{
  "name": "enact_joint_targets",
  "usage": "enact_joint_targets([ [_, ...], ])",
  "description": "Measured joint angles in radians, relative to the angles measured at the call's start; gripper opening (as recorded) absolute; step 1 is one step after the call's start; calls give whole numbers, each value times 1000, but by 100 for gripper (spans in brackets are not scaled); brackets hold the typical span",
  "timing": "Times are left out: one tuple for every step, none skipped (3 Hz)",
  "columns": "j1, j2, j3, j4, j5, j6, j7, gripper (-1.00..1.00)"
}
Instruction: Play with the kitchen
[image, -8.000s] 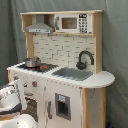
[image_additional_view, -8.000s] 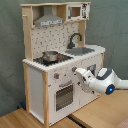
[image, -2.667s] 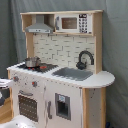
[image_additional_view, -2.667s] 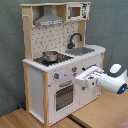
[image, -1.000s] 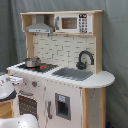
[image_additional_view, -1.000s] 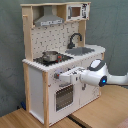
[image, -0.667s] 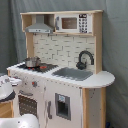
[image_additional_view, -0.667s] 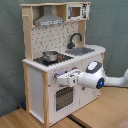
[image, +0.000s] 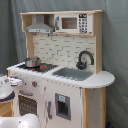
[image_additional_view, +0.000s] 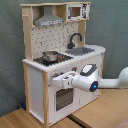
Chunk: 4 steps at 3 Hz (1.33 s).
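The kitchen (image: 70, 97) is a white and light-wood toy with a hood (image: 40, 25), a microwave (image: 70, 23), a black faucet (image: 85, 59) and a grey sink (image: 75, 74). A small metal pot (image_additional_view: 49, 56) stands on its stove. In the second exterior view my gripper (image_additional_view: 56, 79) is at the kitchen's front panel (image_additional_view: 35, 85), level with the knob row just above the oven door (image_additional_view: 62, 97). My white arm (image_additional_view: 92, 82) reaches in from the second exterior view's right. In the first exterior view only part of the arm (image: 5, 90) shows, at the left edge.
The kitchen stands on a light wooden surface (image_additional_view: 20, 120) in front of a grey curtain (image: 115, 50). A white rounded part of the arm (image: 20, 121) fills the lower left corner of the first exterior view.
The arm has swung in from the second exterior view's right. The gripper has moved along the kitchen's front to the panel above the oven door.
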Motion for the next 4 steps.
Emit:
enact_joint_targets([
  [-9, 0, 6, 7, 0, 0, 0, 100],
  [-9, 0, 6, 7, 0, 0, 0, -100],
  [-11, 0, 10, 11, 38, -2, 101, -100],
  [-11, 1, 10, 11, 41, 0, 209, -100],
])
